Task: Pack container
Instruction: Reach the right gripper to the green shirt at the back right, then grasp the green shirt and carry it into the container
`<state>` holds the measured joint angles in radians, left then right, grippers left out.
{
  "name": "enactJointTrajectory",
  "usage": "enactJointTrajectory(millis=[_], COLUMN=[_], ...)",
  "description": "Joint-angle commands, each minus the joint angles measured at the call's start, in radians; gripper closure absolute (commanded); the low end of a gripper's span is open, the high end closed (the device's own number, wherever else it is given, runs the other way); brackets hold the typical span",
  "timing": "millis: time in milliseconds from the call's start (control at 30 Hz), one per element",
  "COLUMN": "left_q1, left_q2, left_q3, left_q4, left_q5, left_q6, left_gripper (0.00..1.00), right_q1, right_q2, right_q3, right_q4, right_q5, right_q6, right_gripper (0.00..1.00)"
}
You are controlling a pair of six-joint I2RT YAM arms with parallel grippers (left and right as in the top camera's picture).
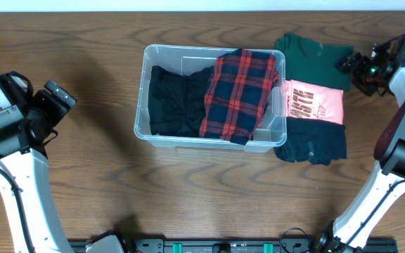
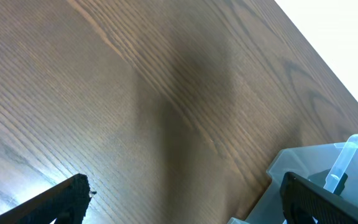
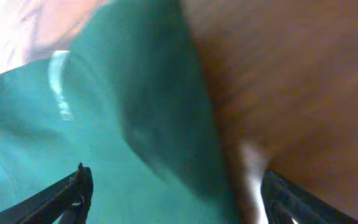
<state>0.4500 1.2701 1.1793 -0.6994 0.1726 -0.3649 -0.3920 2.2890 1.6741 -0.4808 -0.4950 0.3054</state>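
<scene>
Overhead: container [image 1: 143, 105], plaid shirt [image 1: 239, 95] (black garment [image 1: 178, 102]) inside

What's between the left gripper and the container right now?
Nothing visible. Only bare table lies between the left gripper, jaws open, and the left wall of the container. The clothes pile sits beyond its right side.

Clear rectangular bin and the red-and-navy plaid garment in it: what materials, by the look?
Clear rectangular bin: seemingly rigid plastic, colourless and glossy; see-through walls with a pale sheen. Red-and-navy plaid garment: soft woven cloth, matte, possibly flannel; it folds and drapes over the bin's rim.
</scene>
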Motion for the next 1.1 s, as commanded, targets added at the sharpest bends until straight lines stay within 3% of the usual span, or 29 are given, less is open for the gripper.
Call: enactJointTrajectory(millis=[0,200,400,500,633,867,1067], left_q1=[0.004,0.004,0.004,0.004,0.004,0.004,0.004], left_q2=[0.004,0.004,0.004,0.004,0.004,0.004,0.004], left_q3=[0.004,0.004,0.004,0.004,0.004,0.004,0.004], left_q4=[0.000,0.000,0.000,0.000,0.000,0.000,0.000], left_q5=[-0.009,-0.009,-0.009,-0.009,-0.009,-0.009,-0.009], left_q6=[0.013,0.013,0.013,0.013,0.013,0.013,0.013], left_gripper=[0.02,0.02,0.02,0.02,0.02,0.02,0.02], right_q1=[0.027,0.037,0.015,0.014,0.027,0.095,0.234], right_q2=[0.079,0.097,-0.061,-0.202,-0.376,-0.599,-0.644], right_q3=[0.002,0.002,0.002,0.003,0.007,0.007,0.007], right_q4=[0.000,-0.018,-0.039,-0.025,0.045,0.137,0.235], right_q5=[-0.034,-0.037,-0.046,-0.134,-0.304,-0.308,-0.326], right_q6=[0.011,-0.025,-0.069,-0.077,-0.038,0.078,0.161], right_gripper=[0.21,0.66,0.93,0.99,0.99,0.99,0.99])
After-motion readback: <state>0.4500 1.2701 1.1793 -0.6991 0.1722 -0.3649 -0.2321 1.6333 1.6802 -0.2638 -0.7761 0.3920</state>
